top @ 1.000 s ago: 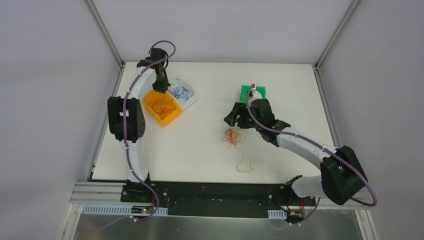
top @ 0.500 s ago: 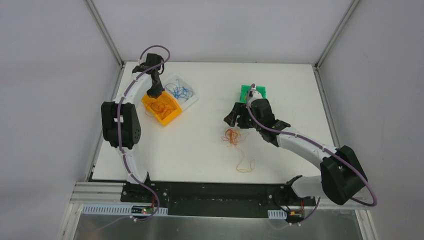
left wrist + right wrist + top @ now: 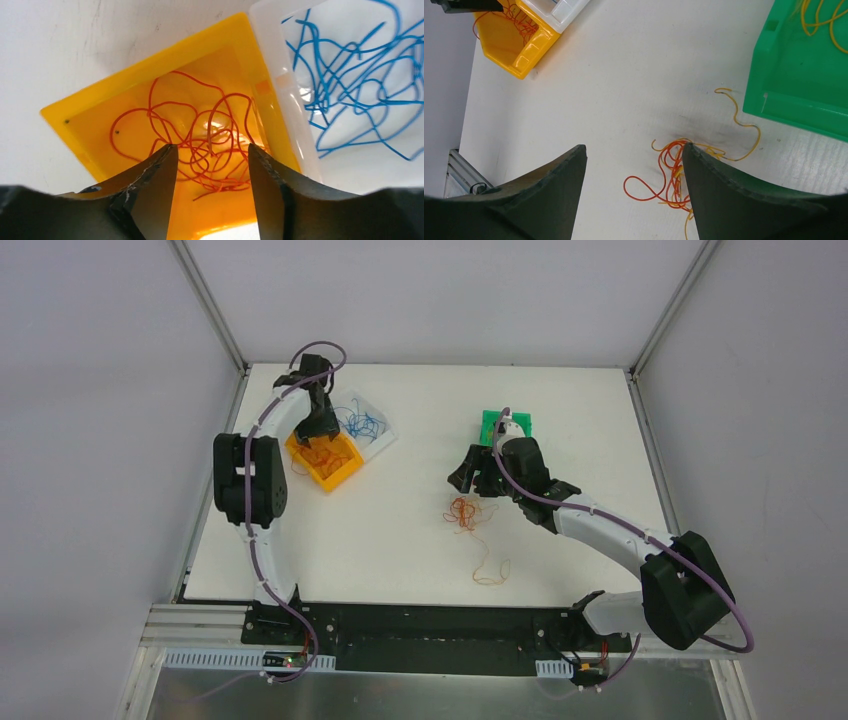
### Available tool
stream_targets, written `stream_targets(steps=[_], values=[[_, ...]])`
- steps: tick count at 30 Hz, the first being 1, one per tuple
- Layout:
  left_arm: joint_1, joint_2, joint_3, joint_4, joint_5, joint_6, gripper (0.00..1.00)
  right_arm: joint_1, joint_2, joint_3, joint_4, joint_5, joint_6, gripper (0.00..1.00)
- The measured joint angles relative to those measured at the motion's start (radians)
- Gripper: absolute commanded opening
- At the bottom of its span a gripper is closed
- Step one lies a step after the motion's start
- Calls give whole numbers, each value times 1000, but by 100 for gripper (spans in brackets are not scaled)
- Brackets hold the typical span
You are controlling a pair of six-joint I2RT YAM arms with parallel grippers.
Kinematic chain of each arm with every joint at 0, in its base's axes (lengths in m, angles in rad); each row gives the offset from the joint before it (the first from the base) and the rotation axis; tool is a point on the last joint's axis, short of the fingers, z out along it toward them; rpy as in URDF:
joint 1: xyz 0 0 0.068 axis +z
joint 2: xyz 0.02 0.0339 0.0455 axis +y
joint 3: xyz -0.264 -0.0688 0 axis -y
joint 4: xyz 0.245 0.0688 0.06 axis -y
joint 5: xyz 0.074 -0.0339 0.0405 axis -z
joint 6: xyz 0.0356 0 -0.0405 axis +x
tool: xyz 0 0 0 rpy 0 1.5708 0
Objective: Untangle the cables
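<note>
Orange-red cables (image 3: 200, 130) lie coiled in a yellow bin (image 3: 100, 100), and blue cables (image 3: 350, 75) lie in the clear bin (image 3: 270, 60) beside it. My left gripper (image 3: 210, 155) hangs open just above the orange-red coil, nothing between its fingers. From above, the left gripper (image 3: 322, 430) is over the yellow bin (image 3: 335, 472). A tangle of orange-red and yellow cables (image 3: 674, 170) lies on the table, partly under the right finger of my open right gripper (image 3: 634, 147). From above, the tangle (image 3: 463, 513) sits just below the right gripper (image 3: 468, 480). A yellow strand (image 3: 490, 570) trails toward me.
A green bin (image 3: 794, 75) holding yellow strands (image 3: 824, 20) stands at the right of the tangle; from above, the green bin (image 3: 492, 422) is behind the right wrist. The clear bin (image 3: 384, 443) touches the yellow bin. The table's left edge runs close to both bins.
The left gripper has shifted slightly toward me over the yellow bin and its jaws have gone from shut to open. The right arm and the tangle have not moved.
</note>
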Motion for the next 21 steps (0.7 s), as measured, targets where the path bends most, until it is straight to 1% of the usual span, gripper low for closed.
stream_targets(steps=[4,8,11,14,18,21], values=[[0,-81,-3,-2,16,-3,63,0,0,0,0,0,0,73],[0,-246,-65,21,14,-4,73,0,0,0,0,0,0,74],[0,-409,-181,64,9,-8,78,0,0,0,0,-2,0,73],[0,-572,-365,142,-14,-27,85,0,0,0,0,-3,0,73],[26,-710,-604,248,-22,-68,85,0,-13,-4,2,-2,4,73],[80,-732,-710,303,-19,-98,82,0,-43,-24,16,1,7,73]])
